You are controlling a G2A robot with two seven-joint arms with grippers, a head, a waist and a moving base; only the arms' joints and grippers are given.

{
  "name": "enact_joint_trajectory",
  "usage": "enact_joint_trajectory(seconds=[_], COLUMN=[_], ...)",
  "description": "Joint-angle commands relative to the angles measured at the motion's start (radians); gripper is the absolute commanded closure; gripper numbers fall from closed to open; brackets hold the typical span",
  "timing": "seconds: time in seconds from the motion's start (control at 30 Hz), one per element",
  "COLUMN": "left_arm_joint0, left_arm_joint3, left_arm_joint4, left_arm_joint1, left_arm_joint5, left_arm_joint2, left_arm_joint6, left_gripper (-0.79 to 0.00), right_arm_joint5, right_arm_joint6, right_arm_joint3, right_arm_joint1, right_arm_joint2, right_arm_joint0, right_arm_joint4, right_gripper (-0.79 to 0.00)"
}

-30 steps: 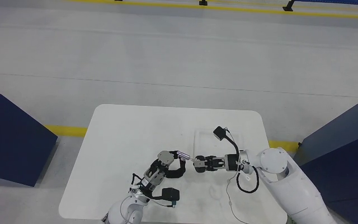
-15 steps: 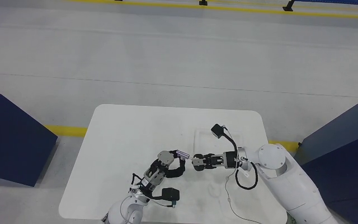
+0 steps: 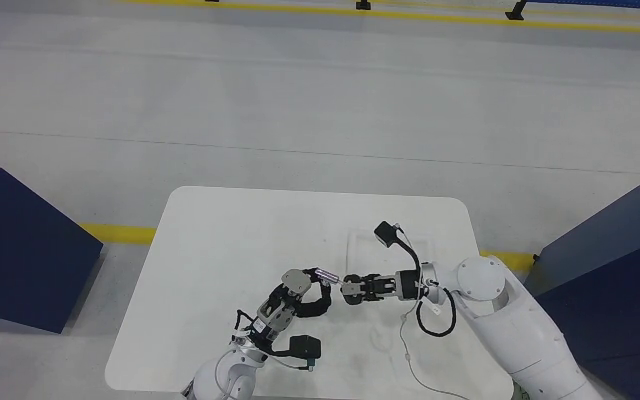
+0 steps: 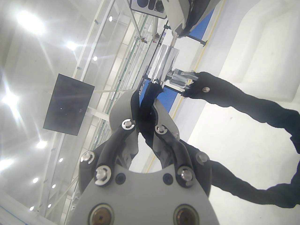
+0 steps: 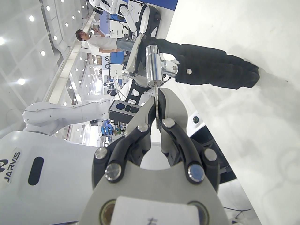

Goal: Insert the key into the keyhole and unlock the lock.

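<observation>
Entering the keyhole at one end of the chrome lock cylinder [image 5: 153, 66], the key [image 5: 156, 93] is pinched flat between the closed fingers of the right pincer [image 5: 157, 103], which sits just beside that end. The black cable [image 5: 211, 71] loops away from the cylinder's side. The left pincer [image 4: 144, 105] is clamped tight on this cable at the cylinder's opposite end. The cylinder is held over the desk [image 3: 230, 260].
</observation>
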Motion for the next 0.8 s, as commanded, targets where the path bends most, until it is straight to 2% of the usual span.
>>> enact_joint_trajectory(seconds=[0.0,0.07,0.5,0.53,0.57,0.63,0.77], left_arm_joint0=[0.0,0.0,0.0,0.0,0.0,0.0,0.0], left_arm_joint3=[0.0,0.0,0.0,0.0,0.0,0.0,0.0], left_arm_joint4=[0.0,0.0,0.0,0.0,0.0,0.0,0.0], left_arm_joint1=[0.0,0.0,0.0,0.0,0.0,0.0,0.0], left_arm_joint5=[0.0,0.0,0.0,0.0,0.0,0.0,0.0], left_arm_joint2=[0.0,0.0,0.0,0.0,0.0,0.0,0.0], left_arm_joint6=[0.0,0.0,0.0,0.0,0.0,0.0,0.0], left_gripper=[0.0,0.0,0.0,0.0,0.0,0.0,0.0], right_arm_joint5=[-0.004,-0.008,-0.066,-0.078,-0.097,-0.138,-0.211], right_arm_joint6=[-0.001,-0.002,-0.036,-0.042,-0.047,-0.049,-0.054], right_arm_joint3=[0.001,0.001,0.021,0.024,0.028,0.035,0.043], right_arm_joint1=[0.001,0.001,0.01,0.011,0.013,0.016,0.022], right_arm_joint2=[0.004,0.009,0.069,0.077,0.087,0.106,0.138], right_arm_joint0=[-0.004,-0.01,-0.053,-0.058,-0.064,-0.08,-0.112], right_arm_joint4=[0.001,0.004,0.02,0.017,0.02,0.025,0.023], right_gripper=[-0.757,-0.785,-0.776,-0.757,-0.665,-0.563,-0.409])
